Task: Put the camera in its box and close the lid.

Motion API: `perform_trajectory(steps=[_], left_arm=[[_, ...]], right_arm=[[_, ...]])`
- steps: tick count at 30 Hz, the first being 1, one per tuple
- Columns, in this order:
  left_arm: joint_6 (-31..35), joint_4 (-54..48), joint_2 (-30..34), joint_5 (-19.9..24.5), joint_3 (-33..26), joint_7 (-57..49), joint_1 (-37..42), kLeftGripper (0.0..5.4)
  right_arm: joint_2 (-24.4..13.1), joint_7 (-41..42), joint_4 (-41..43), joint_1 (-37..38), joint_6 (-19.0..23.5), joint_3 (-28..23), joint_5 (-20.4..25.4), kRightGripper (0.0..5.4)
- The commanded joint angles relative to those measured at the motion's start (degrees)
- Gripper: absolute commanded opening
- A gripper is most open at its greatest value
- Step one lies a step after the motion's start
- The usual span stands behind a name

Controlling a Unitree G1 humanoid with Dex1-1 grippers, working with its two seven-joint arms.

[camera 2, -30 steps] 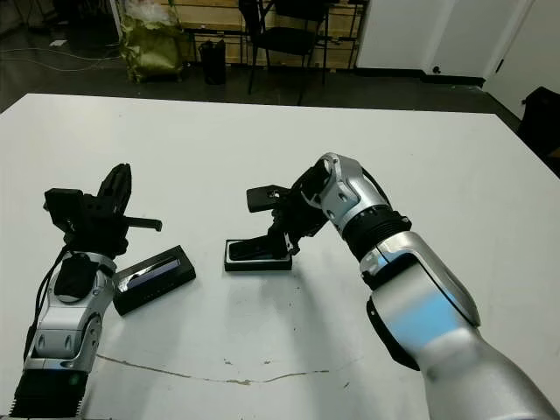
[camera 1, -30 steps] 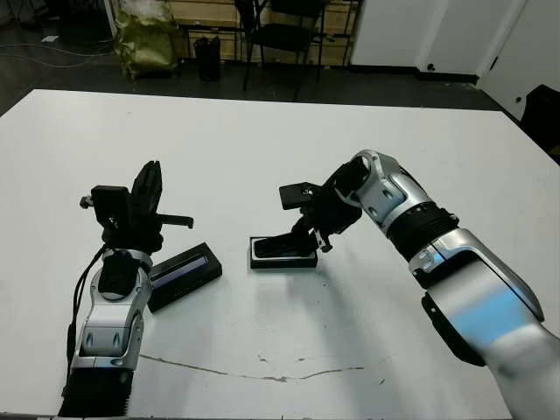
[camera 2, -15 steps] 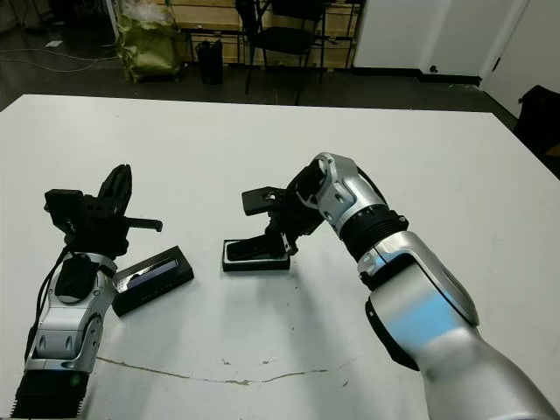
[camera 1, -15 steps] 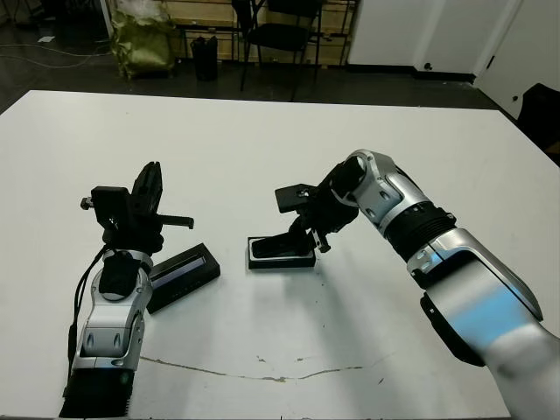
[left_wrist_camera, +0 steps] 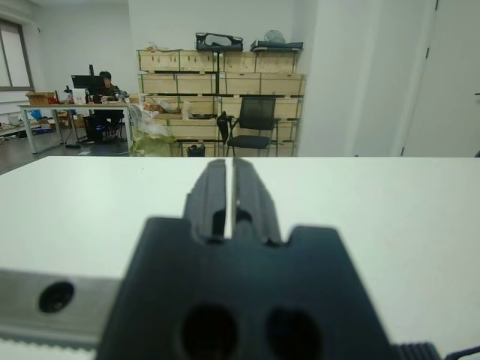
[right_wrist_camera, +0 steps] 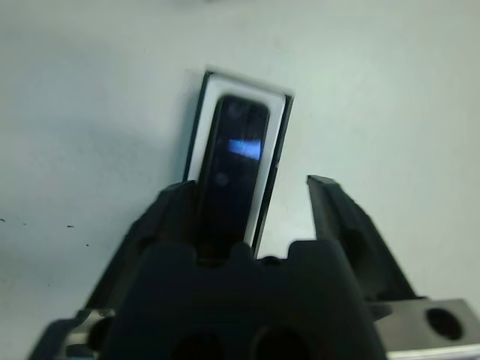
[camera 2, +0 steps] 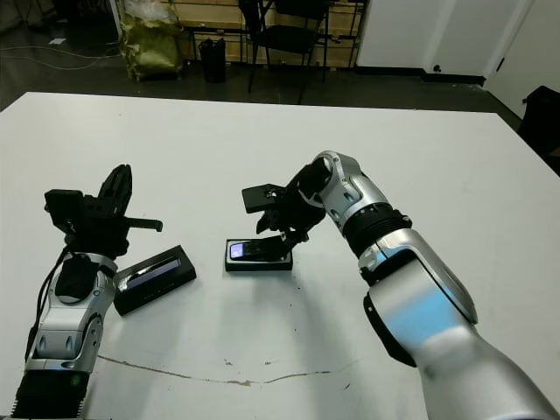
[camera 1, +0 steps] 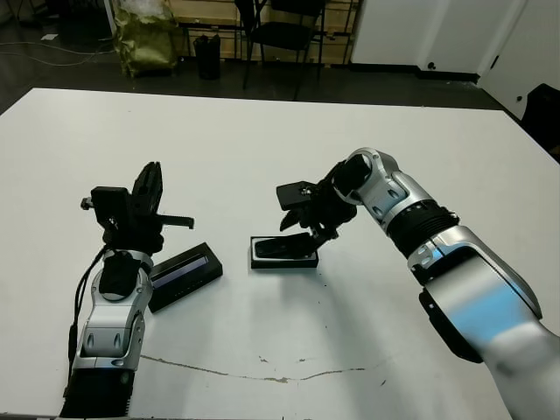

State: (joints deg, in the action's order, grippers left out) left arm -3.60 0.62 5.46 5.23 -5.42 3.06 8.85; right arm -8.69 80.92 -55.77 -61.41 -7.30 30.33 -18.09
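The camera (camera 2: 256,251), a slim black bar with a bright patch, lies flat inside the box (camera 1: 262,261), a shallow black tray with a white lining (right_wrist_camera: 278,146). My right gripper (camera 2: 283,236) hovers just above the box's right end, open, with the camera (right_wrist_camera: 231,161) showing free between its spread fingers (right_wrist_camera: 339,216). The lid (camera 1: 185,275), flat and black with a greyish strip, rests on the table left of the box. My left gripper (camera 1: 150,187) is raised above and behind the lid, shut on nothing (left_wrist_camera: 229,187).
The white table (camera 1: 262,149) stretches wide around the box and lid. A thin dark crack line (camera 1: 262,374) runs near the front edge. Beyond the far edge are a chair (camera 1: 284,35), a green bag (camera 1: 144,39) and shelves, with a person at a desk (left_wrist_camera: 101,82).
The camera was tilted in my right gripper with one end in the box; now it lies flat in the box, and the gripper has opened and lifted slightly. The left arm has not moved.
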Motion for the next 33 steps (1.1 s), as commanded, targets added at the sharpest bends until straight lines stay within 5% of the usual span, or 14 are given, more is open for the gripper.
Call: perform_trajectory(steps=[1, 7, 17, 20, 23, 27, 33], left_arm=[[0.9, 0.6, 0.0, -0.2, -0.1, 0.0, -0.5, 0.00], [1.0, 0.6, 0.2, -0.5, -0.1, 0.0, -0.5, 0.00], [1.0, 0.4, 0.0, -0.8, 0.1, -0.3, -0.8, 0.00], [0.7, 0.5, 0.1, -0.8, 0.0, -0.2, -0.8, 0.00], [0.1, 0.9, 0.2, -0.8, -0.1, -0.1, -0.9, 0.00], [-0.1, 1.1, 0.2, -0.8, -0.1, -0.1, -0.7, 0.00], [0.2, 1.1, 0.0, 0.0, -0.2, 0.4, -0.8, 0.00]], right_arm=[[-0.1, 0.5, -1.4, -0.2, -0.1, -0.4, 0.3, 4.14], [-0.7, 0.3, -2.0, -1.5, 1.4, -1.3, 0.6, 5.38], [-2.7, -2.0, -2.2, -4.0, 7.0, -5.8, 2.7, 5.38], [-3.8, -4.8, -1.9, -4.1, 12.3, -10.4, 5.9, 5.38], [-5.1, -10.6, 1.6, -2.4, 21.4, -16.0, 9.8, 5.02], [-6.4, -19.6, 10.3, 3.6, 25.9, -22.4, 14.5, 4.10], [-6.9, -27.8, 21.9, 15.1, 19.2, -27.0, 19.0, 2.70]])
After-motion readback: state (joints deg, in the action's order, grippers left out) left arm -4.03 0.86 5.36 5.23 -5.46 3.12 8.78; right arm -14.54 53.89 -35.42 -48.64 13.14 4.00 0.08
